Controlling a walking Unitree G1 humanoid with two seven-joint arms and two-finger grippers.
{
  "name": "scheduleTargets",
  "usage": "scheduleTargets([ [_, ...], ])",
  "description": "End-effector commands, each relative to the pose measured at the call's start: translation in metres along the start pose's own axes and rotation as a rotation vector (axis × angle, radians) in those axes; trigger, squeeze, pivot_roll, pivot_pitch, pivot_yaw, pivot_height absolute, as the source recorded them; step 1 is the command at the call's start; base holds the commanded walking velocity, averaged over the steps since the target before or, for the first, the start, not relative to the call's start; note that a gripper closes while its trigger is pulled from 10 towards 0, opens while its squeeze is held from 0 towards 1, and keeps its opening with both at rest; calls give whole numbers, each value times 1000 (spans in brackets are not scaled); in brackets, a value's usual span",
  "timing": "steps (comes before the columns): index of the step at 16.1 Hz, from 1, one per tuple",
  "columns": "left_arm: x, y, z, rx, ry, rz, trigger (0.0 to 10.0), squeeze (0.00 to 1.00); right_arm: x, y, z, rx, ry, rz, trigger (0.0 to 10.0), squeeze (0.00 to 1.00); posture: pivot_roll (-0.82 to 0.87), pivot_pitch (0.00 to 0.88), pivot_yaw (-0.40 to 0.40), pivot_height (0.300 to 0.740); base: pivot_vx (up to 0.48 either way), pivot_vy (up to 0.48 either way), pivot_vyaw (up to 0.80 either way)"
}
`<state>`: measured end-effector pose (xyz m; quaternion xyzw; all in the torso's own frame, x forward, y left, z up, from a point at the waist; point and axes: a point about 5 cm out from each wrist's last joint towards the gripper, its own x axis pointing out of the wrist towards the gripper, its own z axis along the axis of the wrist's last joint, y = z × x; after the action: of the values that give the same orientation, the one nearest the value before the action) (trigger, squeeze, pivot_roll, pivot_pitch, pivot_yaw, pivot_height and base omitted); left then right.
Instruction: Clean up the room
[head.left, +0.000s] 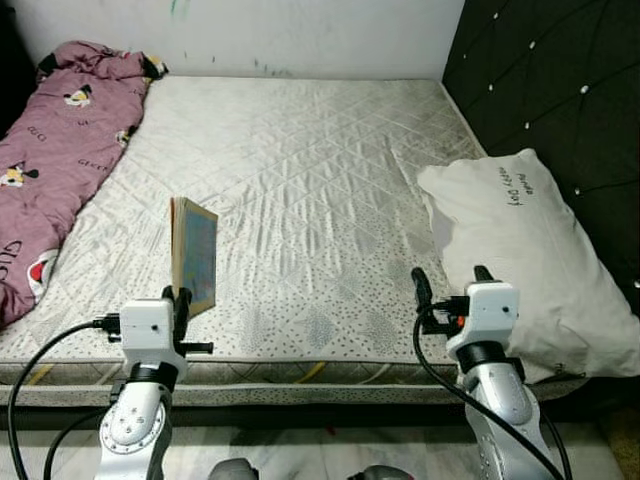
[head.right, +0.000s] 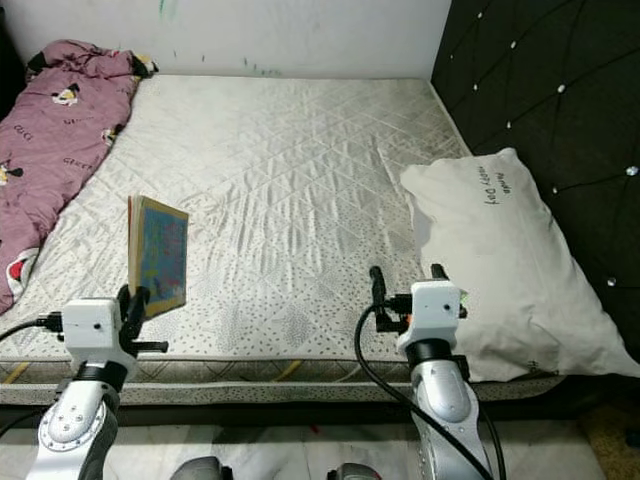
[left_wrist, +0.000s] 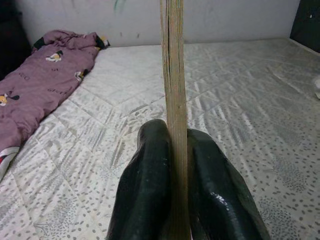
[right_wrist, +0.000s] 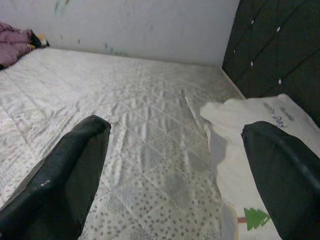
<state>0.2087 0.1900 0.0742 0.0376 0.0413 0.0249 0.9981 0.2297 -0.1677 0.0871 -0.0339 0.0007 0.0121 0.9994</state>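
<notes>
White mattress (head.left: 300, 180) carries little clutter. The left gripper (head.left: 181, 300) is clamped on a book (head.left: 194, 254), upright at lower left; the right gripper (head.left: 448, 283) hovers spread and empty near the pillow (head.left: 520, 240). Putting the book away and the pink blanket (head.left: 60, 150), upper left, look left to do.

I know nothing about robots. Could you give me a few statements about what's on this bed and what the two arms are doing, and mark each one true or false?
1. The left end effector grips a book standing on edge. True.
2. The right end effector holds the pillow. False: it is open, holding nothing, beside the pillow.
3. A pink blanket lies along the robot's left side of the mattress. True.
4. The pillow lies in the middle of the mattress. False: it lies at the right edge, by the dark headboard.
5. The book lies flat. False: it is upright.
</notes>
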Motion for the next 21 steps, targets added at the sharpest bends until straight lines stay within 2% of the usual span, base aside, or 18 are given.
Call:
scheduleTargets([
  [1, 3, 2, 14, 8, -59, 18, 10000, 0, 2, -2, 5, 2, -14, -6, 10000, 0, 17, 55, -2, 740, 0, 0, 0],
  [6, 9, 0, 19, -8, -58, 15, 10000, 0, 7, 2, 9, 3, -8, 20, 10000, 0, 11, 59, -4, 740, 0, 0, 0],
  [21, 12, -2, 21, -13, -51, 10, 10000, 0, 9, 1, 9, 5, 1, 21, 10000, 0, 10, 63, -4, 740, 0, -16, 0],
])
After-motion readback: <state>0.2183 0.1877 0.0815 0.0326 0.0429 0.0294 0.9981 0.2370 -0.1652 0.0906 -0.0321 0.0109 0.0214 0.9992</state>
